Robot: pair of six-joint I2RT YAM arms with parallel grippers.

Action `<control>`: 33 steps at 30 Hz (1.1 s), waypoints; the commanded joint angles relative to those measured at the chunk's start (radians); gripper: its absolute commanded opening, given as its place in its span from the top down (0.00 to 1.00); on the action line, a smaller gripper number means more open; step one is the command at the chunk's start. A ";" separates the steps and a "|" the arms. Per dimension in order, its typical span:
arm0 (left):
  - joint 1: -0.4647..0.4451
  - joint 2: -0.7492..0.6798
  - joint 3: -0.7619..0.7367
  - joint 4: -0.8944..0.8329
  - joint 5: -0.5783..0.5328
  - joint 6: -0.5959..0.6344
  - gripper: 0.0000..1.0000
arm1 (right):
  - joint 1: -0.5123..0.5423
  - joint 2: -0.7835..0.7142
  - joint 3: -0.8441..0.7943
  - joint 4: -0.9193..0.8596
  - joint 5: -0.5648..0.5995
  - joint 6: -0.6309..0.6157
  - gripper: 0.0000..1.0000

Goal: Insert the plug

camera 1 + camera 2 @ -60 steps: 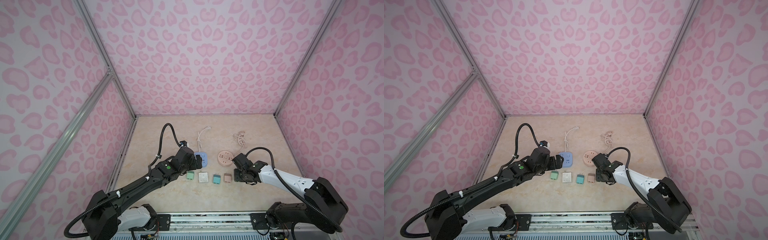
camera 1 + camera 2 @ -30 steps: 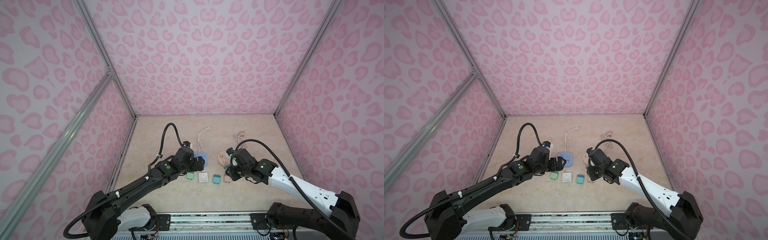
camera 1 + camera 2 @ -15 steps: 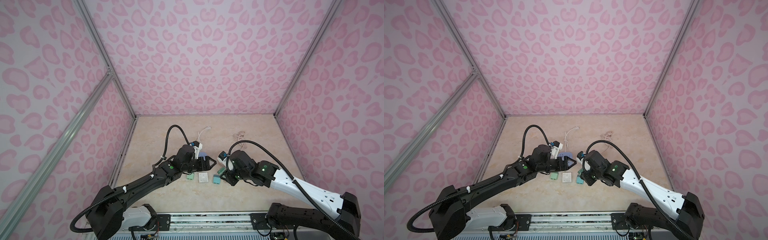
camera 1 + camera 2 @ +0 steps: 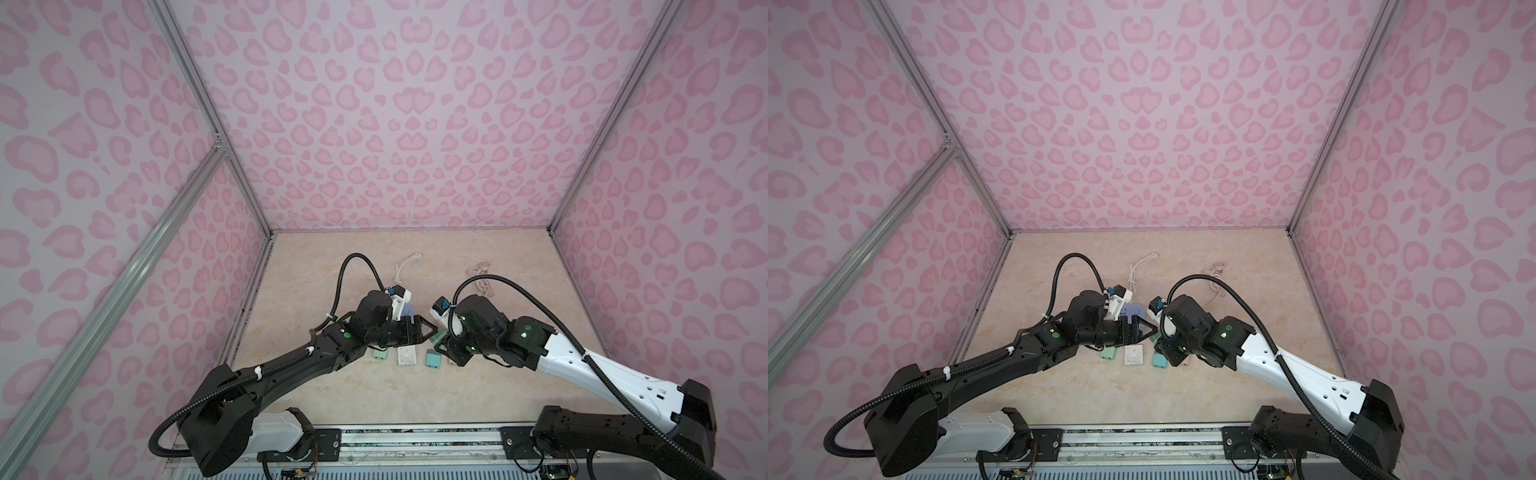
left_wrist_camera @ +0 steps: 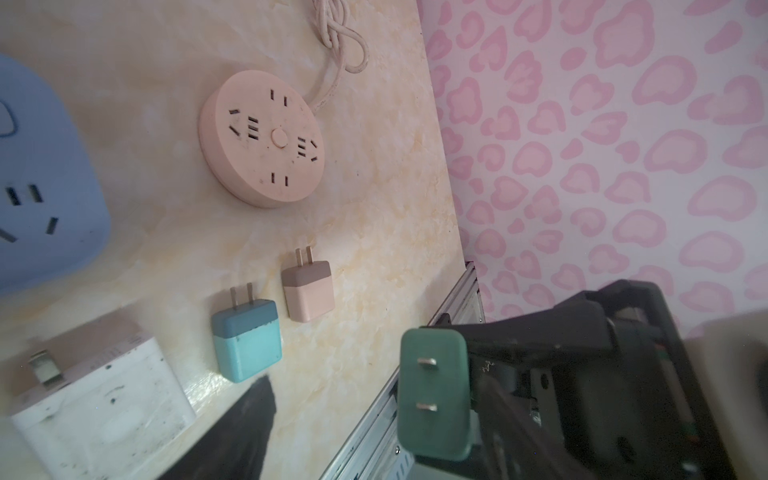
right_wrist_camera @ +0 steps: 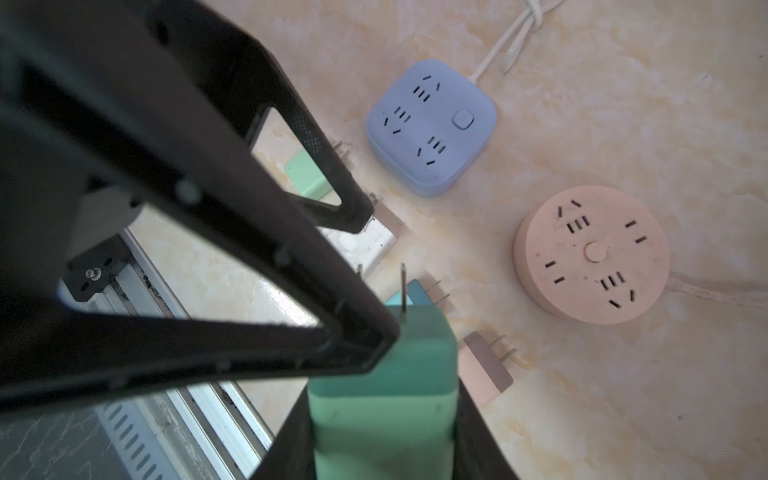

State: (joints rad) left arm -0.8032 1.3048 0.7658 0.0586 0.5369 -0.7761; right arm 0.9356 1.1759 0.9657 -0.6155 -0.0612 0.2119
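Toward the front edge of the worktop [image 4: 316, 291], left of its middle: pale green plug [image 4: 380, 353], flat on the surface. Just beside it, not touching: white plug [image 4: 406, 356]. Behind these two, nearer the middle: blue socket [image 6: 430, 124], square, partly covered by the left arm in both top views, white cord [image 4: 402, 268] trailing toward the back edge.

Reaching in from the front left corner, over the row: left gripper [image 4: 430, 331]. Stands with jaws apart, tips pointing right. Right at the tips, lifted clear of the worktop: two-tone green plug [image 6: 382, 374], prongs facing the left gripper. Contact between tips and plug: cannot tell.

Near that plug, flat in the same front row: teal plug [image 5: 247, 345], prongs toward the back edge. Just beside it: pink plug [image 5: 308, 293], prongs the same way.

Coming in from the front right corner: right gripper [image 4: 445, 345]. Clamps the pale lower body of the two-tone green plug, dark prong end sticking out. Behind the pink plug, apart from the blue socket: round pink socket [image 5: 262, 137], knotted pink cord [image 4: 482, 282] leading toward the back edge.
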 commanded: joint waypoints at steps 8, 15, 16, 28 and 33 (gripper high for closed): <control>-0.006 0.004 -0.005 0.053 0.046 0.001 0.34 | 0.008 0.040 0.045 0.026 -0.032 -0.029 1.00; -0.006 0.011 -0.009 0.079 0.060 -0.012 0.46 | 0.008 0.053 0.047 0.033 -0.040 -0.025 1.00; -0.006 0.015 -0.008 0.084 0.065 -0.013 0.49 | 0.008 0.054 0.045 0.041 -0.037 -0.021 1.00; -0.008 0.043 -0.014 0.112 0.064 -0.037 0.97 | 0.008 0.093 0.039 0.127 -0.028 -0.003 0.92; -0.005 0.048 -0.024 0.164 0.049 -0.085 0.97 | 0.001 0.092 0.033 0.159 -0.018 -0.003 0.60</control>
State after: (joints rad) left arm -0.8089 1.3460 0.7486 0.1635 0.5877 -0.8207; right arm 0.9398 1.2652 0.9985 -0.5648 -0.0742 0.2100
